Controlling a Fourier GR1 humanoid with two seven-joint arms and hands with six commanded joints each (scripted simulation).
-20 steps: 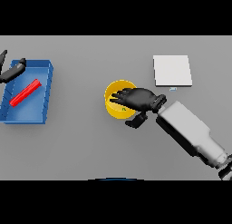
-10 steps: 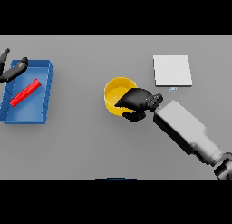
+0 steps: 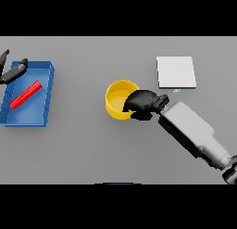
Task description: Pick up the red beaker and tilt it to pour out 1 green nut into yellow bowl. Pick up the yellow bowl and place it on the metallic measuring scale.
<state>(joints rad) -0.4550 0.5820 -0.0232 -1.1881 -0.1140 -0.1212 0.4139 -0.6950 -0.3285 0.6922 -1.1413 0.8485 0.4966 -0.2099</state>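
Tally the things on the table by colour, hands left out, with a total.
Yellow: 1, bowl
Red: 1, beaker
Blue: 1, tray
White: 1, scale
Total: 4

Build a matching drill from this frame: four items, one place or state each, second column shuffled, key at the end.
Items
1. yellow bowl
2. red beaker
3. measuring scale
4. left hand

Places or states
A. lying in the blue tray
B. far right, nothing on it
C. gripped at its rim by the right hand
D. at the view's left edge, over the tray's corner

Pairs: 1-C, 2-A, 3-B, 4-D
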